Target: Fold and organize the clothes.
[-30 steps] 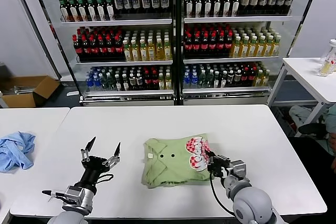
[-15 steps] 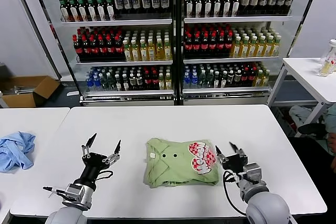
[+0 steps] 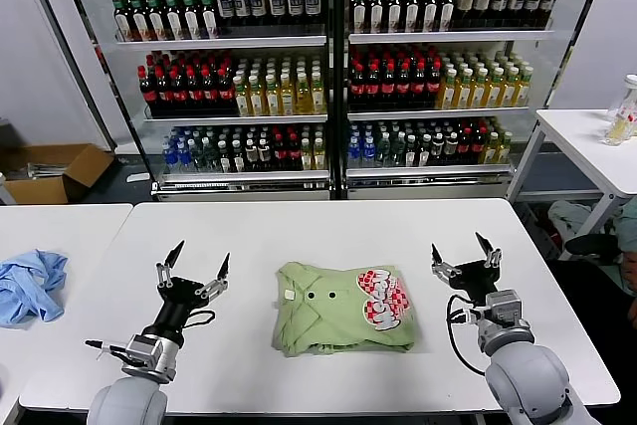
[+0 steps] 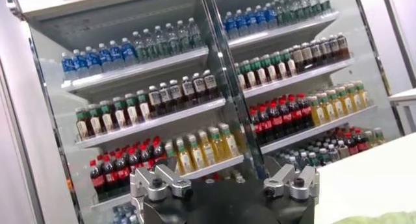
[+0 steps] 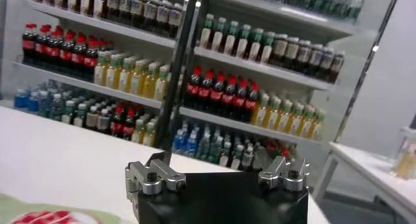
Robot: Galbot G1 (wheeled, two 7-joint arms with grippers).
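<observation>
shirt – folded, flat on the white table between both arms | left gripper – raised beside it, jaws apart, holding nothing | right gripper – raised on its other side, jaws apart, holding nothing

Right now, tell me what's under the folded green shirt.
The green shirt lies flat on the white table. Its folded-under layers and anything beneath are hidden.

Shop mock-up: stocked drink shelves
</observation>
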